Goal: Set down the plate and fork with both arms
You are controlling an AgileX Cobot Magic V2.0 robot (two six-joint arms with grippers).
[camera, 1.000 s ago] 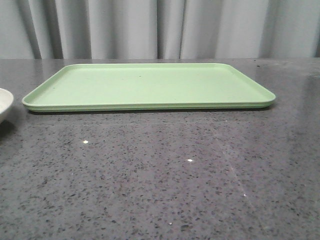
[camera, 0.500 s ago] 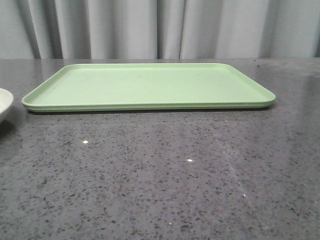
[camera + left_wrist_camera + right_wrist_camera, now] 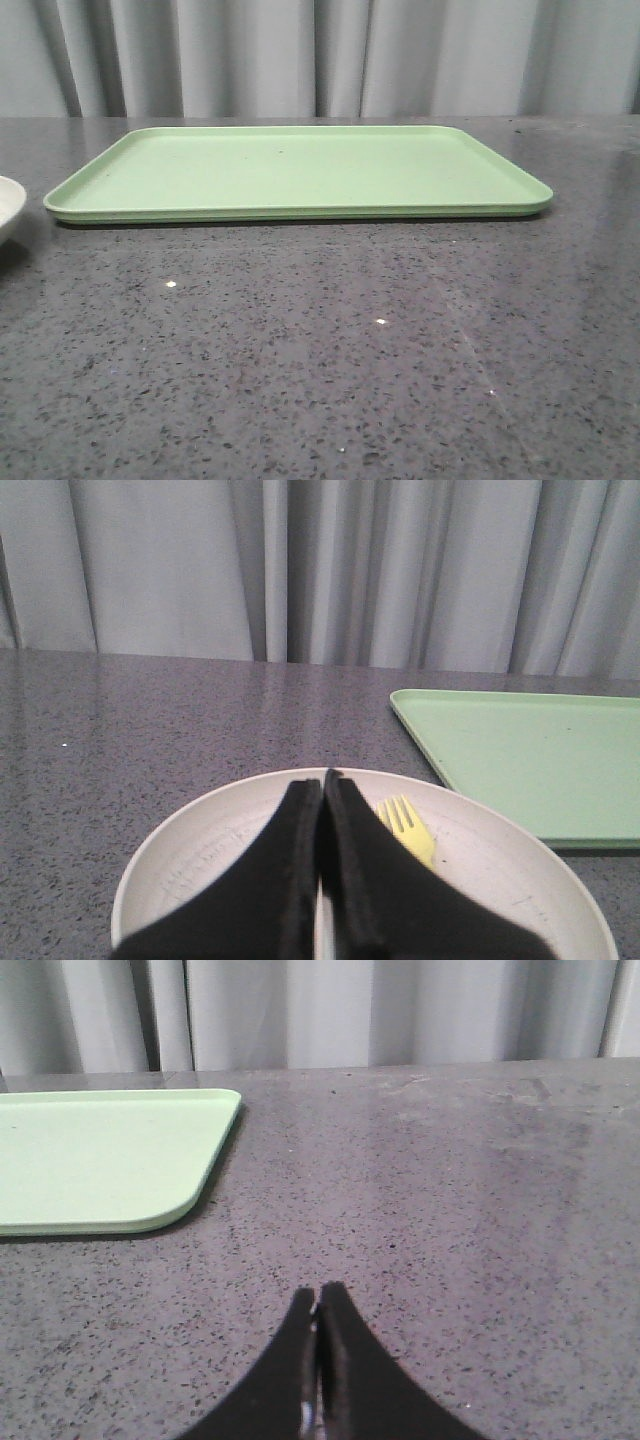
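The yellow plastic fork (image 3: pixel 407 829) lies in the round cream plate (image 3: pixel 200 852), tines pointing far. Left gripper (image 3: pixel 322 780) and right gripper (image 3: pixel 317 1295) fingers pressed together, empty.

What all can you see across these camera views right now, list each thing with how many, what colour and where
tray: one, light green, flat on the table, nothing on it
plate: one, cream-white, on the table left of the tray, apart from it
fork: one, yellow, lying in the plate
table: one, dark grey speckled
curtain: one, pale grey, behind the table
left gripper: one, black, fingers together, over the plate
right gripper: one, black, fingers together, over bare table right of the tray
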